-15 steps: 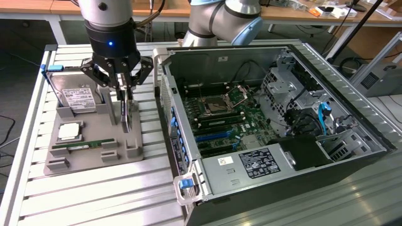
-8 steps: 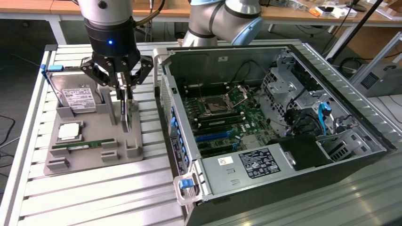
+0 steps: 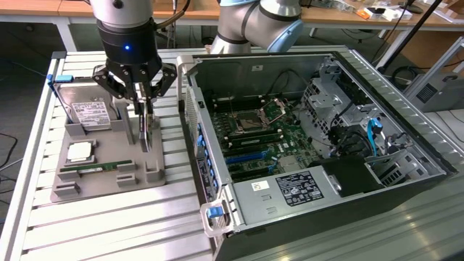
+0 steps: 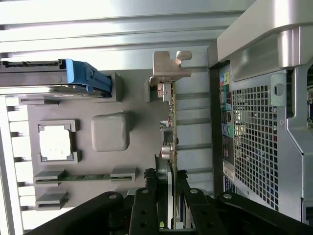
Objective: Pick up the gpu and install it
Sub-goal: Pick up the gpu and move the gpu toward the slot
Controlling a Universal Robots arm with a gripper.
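Black claw (image 3: 143,106) clamped on upright gpu (image 3: 145,136), above grey tray (image 3: 108,182), hard drive label (image 3: 93,114) apparently illegible

The end effector (image 3: 143,102) grips the upright gpu (image 3: 146,135) above the gray holder (image 3: 94,182).

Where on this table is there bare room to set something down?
Bare slats of the table lie below the grey tray in the exterior view, across to the computer case. The tray is crowded, and the gripper clamps the gpu above it.
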